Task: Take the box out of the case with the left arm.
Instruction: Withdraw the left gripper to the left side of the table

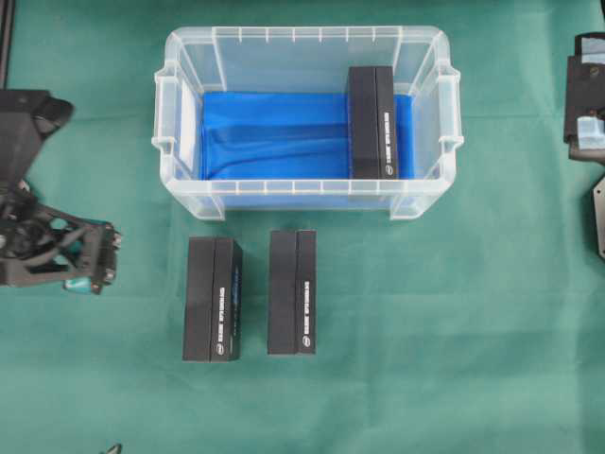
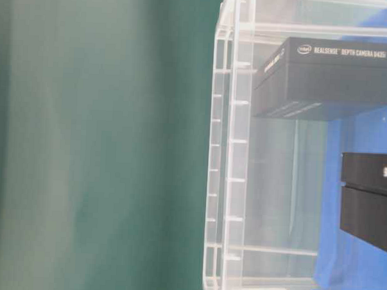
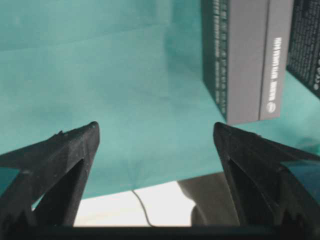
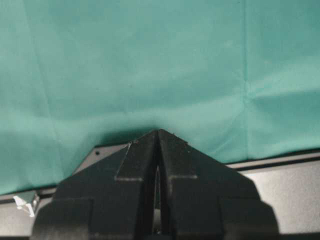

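Note:
The clear case (image 1: 307, 199) with a blue floor stands at the middle back of the green table. One black box (image 1: 371, 123) stands inside it against the right wall, also seen through the wall in the table-level view as the box (image 2: 325, 77). My left gripper (image 1: 95, 260) hovers at the far left edge, well clear of the case. In its wrist view the left gripper (image 3: 155, 131) is open with nothing between the fingers. My right gripper (image 1: 588, 113) rests at the far right edge; its wrist view shows the right gripper (image 4: 158, 132) shut and empty.
Two more black boxes (image 1: 212, 299) (image 1: 291, 291) lie side by side on the cloth in front of the case. In the left wrist view they are the nearer box (image 3: 250, 60) and the farther one (image 3: 305, 45), right of the fingers. Green cloth covers the table.

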Controlling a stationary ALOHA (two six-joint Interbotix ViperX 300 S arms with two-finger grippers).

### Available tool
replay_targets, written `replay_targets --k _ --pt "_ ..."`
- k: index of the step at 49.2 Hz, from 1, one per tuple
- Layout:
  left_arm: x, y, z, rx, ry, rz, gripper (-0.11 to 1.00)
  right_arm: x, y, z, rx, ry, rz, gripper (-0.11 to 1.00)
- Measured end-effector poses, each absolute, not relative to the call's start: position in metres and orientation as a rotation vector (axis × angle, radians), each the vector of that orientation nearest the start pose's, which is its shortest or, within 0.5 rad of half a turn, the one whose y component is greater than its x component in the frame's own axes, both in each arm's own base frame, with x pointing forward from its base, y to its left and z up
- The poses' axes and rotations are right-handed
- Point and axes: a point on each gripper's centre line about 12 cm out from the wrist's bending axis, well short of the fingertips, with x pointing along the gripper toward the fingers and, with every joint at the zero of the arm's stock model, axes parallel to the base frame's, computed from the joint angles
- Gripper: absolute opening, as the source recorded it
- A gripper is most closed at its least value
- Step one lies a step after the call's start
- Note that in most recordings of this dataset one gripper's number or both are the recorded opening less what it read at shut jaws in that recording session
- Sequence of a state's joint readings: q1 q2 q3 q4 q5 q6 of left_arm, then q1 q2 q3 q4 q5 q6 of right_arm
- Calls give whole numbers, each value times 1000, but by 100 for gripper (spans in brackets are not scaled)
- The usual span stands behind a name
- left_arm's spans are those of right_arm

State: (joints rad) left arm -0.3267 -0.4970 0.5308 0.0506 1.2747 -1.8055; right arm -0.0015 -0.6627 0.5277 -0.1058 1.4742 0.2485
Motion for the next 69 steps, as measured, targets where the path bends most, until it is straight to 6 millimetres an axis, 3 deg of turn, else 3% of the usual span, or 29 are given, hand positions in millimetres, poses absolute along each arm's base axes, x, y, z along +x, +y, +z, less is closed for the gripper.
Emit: replay_targets --k 17,32,55,69 --pt "221 -67 298 -1273 1072 933 95 187 -13 326 132 1320 -249 0" --pt "217 -27 299 -1249 1042 972 95 187 -13 326 134 1319 -251 0" --pt "204 58 300 -1163 1017 1056 95 187 -13 326 134 1319 -251 0" --pt "199 78 300 -1150 1012 1075 95 187 -13 326 135 1318 -251 0"
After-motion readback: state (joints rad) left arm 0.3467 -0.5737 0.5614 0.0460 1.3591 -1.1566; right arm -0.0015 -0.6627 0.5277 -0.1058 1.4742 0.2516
